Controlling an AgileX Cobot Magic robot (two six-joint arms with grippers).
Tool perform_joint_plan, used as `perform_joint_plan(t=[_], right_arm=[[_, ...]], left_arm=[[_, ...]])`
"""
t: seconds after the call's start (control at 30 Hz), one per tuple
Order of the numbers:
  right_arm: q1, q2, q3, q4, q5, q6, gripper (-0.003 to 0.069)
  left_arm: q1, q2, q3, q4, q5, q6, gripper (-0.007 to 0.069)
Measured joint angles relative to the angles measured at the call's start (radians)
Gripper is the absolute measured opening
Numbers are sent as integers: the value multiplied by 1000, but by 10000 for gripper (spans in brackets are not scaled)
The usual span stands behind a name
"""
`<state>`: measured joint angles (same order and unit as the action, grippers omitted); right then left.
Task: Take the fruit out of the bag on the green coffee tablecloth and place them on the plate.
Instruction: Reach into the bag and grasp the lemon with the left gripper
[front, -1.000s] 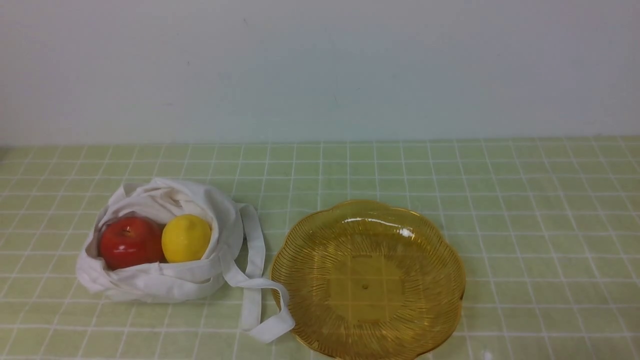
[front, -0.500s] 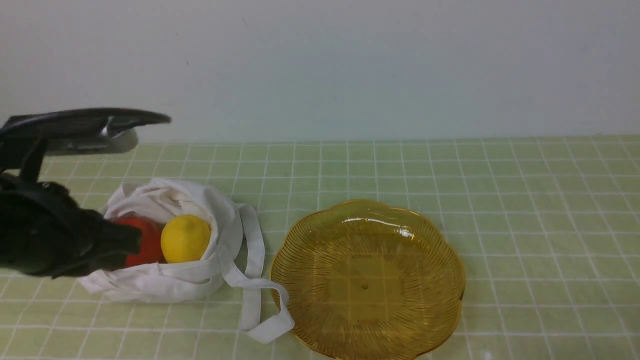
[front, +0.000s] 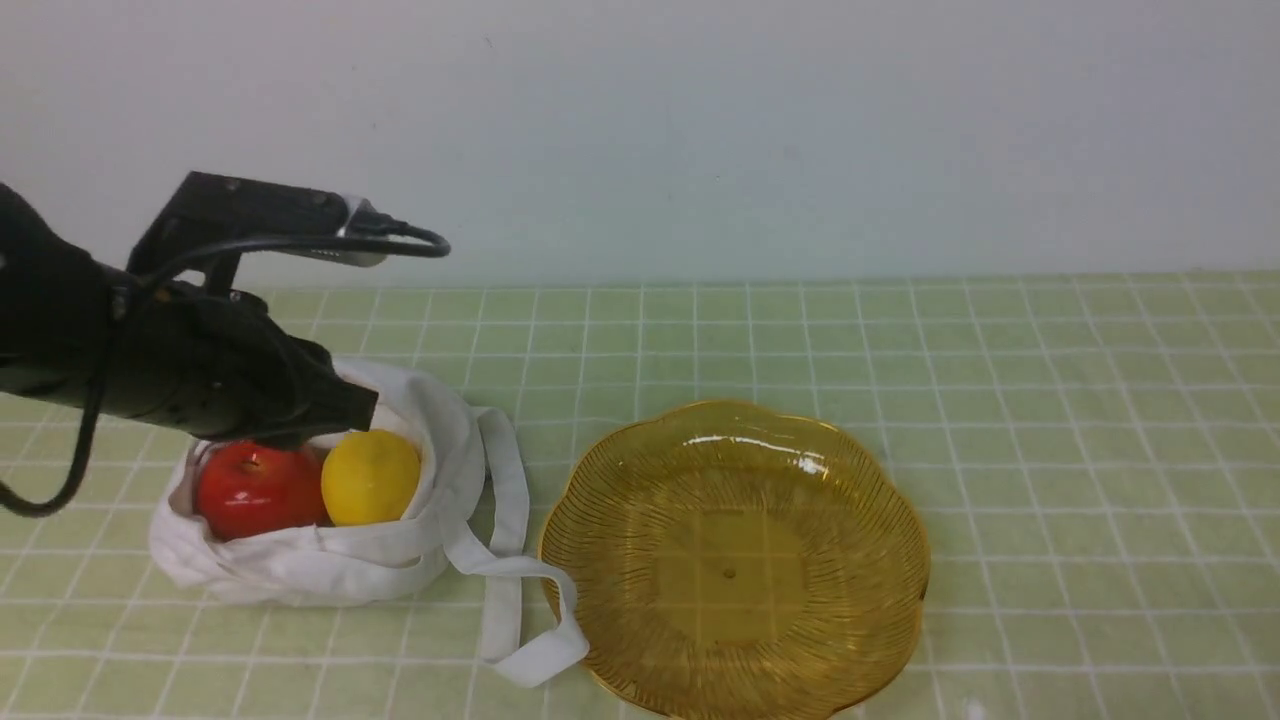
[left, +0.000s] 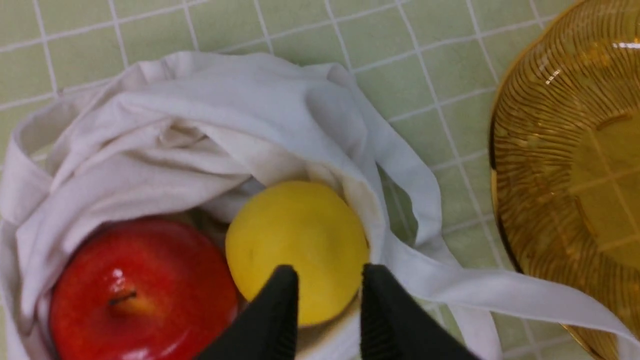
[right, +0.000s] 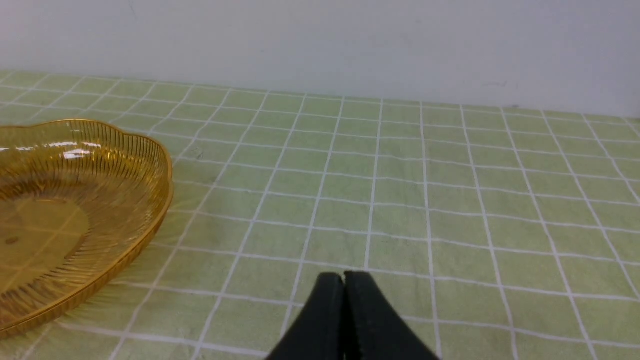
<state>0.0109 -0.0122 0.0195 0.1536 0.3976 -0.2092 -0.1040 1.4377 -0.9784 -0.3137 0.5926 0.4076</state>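
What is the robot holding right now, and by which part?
Nothing. The left fingers hang parted above the lemon in the bag; the right fingers are shut, empty.

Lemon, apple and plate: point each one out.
lemon (left: 295, 240), left wrist view, middle of its yellow skin.
apple (front: 258, 490), front view, its red front face.
plate (front: 728, 573), front view, its bare centre.

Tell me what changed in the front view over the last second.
The left arm came in from the robot's left, briefly hid part of the apple from the front camera, and came down. It now hangs over the bag, jaws apart above the lemon, gripping nothing. Apple, lemon, bag and plate stayed put.
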Motion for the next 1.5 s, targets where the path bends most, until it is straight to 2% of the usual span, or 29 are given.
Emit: perform_joint_plan(t=[0.07, 0.1, 0.13, 0.17, 0.2, 0.23, 0.33, 0.43, 0.63, 0.67, 0.77, 1.23, 1.27, 1.37, 1.43, 1.5], right_arm=[[0, 0, 0, 0, 0, 0, -15], [0, 0, 0, 0, 0, 0, -15], [0, 0, 0, 0, 0, 0, -15], [0, 0, 0, 0, 0, 0, -15], [0, 0, 0, 0, 0, 0, -15], [0, 0, 0, 0, 0, 0, -15], [0, 0, 0, 0, 0, 0, -15], [0, 0, 0, 0, 0, 0, -15], [0, 0, 0, 0, 0, 1, -15], [0, 0, 0, 0, 0, 1, -15], [0, 0, 0, 0, 0, 1, -15], [0, 0, 0, 0, 0, -6, -15], [0, 0, 0, 0, 0, -7, -15], [0, 0, 0, 0, 0, -7, -15], [0, 0, 0, 0, 0, -7, -15], [0, 0, 0, 0, 0, -7, -15]], left_arm=[[0, 57, 0, -8, -33, 14, 380], [0, 61, 0, -9, -33, 14, 391], [0, 90, 0, -9, -41, 18, 491], [0, 93, 0, -9, -41, 18, 491], [0, 115, 0, -9, -46, 20, 568], [0, 124, 0, -9, -47, 21, 609], [0, 151, 0, -10, -55, 22, 674], [0, 174, 0, -10, -68, 22, 673], [0, 190, -1, -9, -76, 22, 547], [0, 198, -1, 4, -77, 28, 454], [0, 208, -2, 39, -77, 33, 357], [0, 142, -44, 68, -26, 30, 344], [0, 126, -50, 68, -18, 29, 320], [0, 80, -66, 69, 7, 29, 94], [0, 50, -69, 69, 24, 29, 27], [0, 26, -71, 69, 35, 29, 5]])
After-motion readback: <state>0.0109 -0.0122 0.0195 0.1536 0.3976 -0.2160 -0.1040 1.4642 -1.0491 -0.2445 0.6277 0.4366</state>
